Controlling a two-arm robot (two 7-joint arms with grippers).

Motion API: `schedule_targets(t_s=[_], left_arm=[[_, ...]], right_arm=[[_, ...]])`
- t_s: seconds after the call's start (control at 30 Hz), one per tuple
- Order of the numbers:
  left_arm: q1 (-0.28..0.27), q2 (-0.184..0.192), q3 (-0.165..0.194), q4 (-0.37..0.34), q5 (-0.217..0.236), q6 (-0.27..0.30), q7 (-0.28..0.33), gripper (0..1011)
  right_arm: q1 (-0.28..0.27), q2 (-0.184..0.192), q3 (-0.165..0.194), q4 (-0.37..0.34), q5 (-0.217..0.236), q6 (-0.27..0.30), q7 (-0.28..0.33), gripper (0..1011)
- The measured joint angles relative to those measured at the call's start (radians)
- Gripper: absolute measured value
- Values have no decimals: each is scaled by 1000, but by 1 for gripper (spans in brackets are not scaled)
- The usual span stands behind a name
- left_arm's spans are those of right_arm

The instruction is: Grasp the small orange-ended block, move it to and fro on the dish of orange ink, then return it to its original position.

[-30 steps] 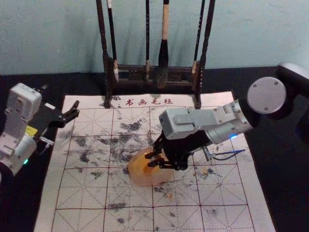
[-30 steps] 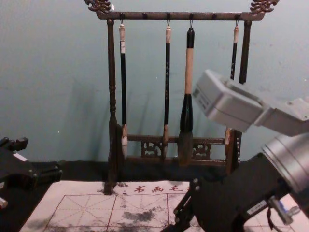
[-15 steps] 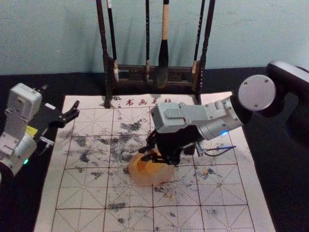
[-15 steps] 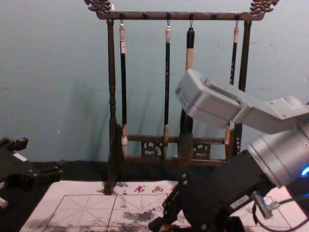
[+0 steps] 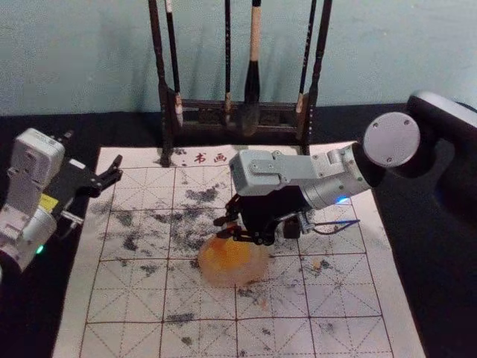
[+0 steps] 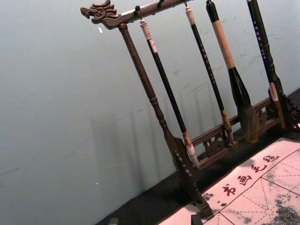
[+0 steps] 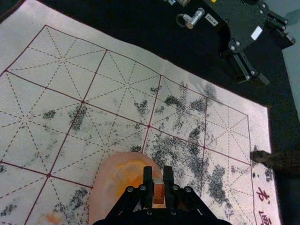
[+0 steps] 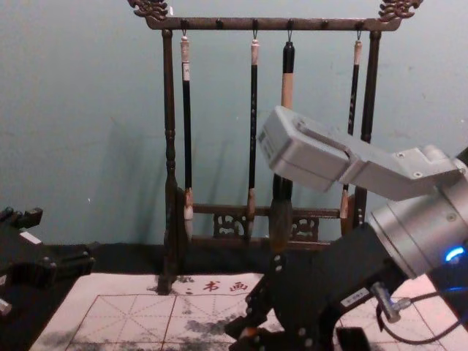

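In the head view, my right gripper (image 5: 226, 229) is over the far edge of the round translucent dish (image 5: 242, 274), which holds orange ink. The right wrist view has the small block (image 7: 159, 193), reddish-orange with a pale end, squeezed between the fingertips of my right gripper (image 7: 158, 180); the dish (image 7: 100, 206) lies below and beside it. Whether the block touches the dish is hard to tell. An orange bit of the block (image 8: 250, 332) shows at the fingertips in the chest view. My left gripper (image 5: 116, 172) is parked open at the mat's left edge.
A dark wooden rack (image 5: 212, 112) with hanging brushes stands at the mat's back edge. A small dark object (image 5: 291, 227) sits just right of the right gripper. The gridded white mat (image 5: 134, 298) bears black ink smudges and a few orange spots.
My right gripper has shifted toward the rack and slightly left, from above the dish's middle to its far edge, uncovering more orange ink. My left arm has stayed still.
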Motion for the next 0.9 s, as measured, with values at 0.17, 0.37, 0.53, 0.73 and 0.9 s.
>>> schedule_targets(t_s=[0.17, 0.37, 0.53, 0.73, 0.9], left_arm=[[0, 0, 0, 0, 0, 0, 0, 1001], [0, 0, 0, 0, 0, 0, 0, 1001], [0, 0, 0, 0, 0, 0, 0, 1001], [0, 0, 0, 0, 0, 0, 0, 1001], [0, 0, 0, 0, 0, 0, 0, 1001]], right_arm=[[0, 0, 4, 3, -5, 2, -3, 136], [-2, 7, 11, 2, -9, 4, -5, 135], [-4, 15, 16, -5, -11, 8, -5, 135], [-8, 27, 20, -15, -13, 8, -4, 136], [-13, 39, 23, -28, -16, 9, -4, 135]])
